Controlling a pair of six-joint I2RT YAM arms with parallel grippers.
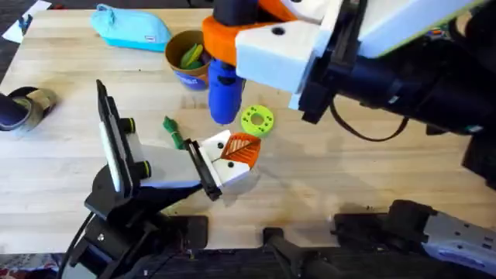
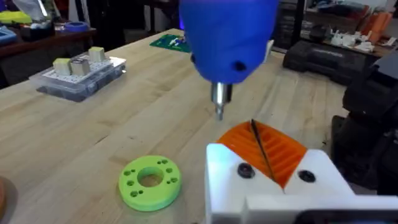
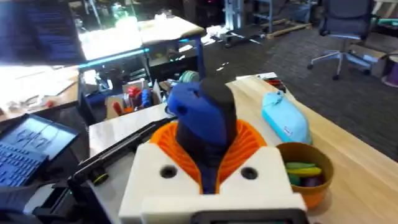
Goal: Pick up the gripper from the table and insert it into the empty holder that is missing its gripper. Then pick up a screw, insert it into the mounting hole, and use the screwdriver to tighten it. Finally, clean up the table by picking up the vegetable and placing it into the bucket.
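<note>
The right gripper (image 3: 208, 163), white with orange ribbed pads, pinches the thick blue electric screwdriver (image 1: 222, 93), hiding its upper body; the thin tip hangs above the table. The left gripper (image 2: 268, 163) is pressed together on nothing. The orange-tan bucket (image 1: 180, 71) holds yellow-green pieces; the green vegetable (image 1: 173, 132) lies on the wooden table (image 1: 349, 170).

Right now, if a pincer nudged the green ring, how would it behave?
The green ring lies flat on the table, so it would likely slide, not roll. It looks like stiff, light plastic, probably not fragile. Its low edge may be hard to pinch.
</note>
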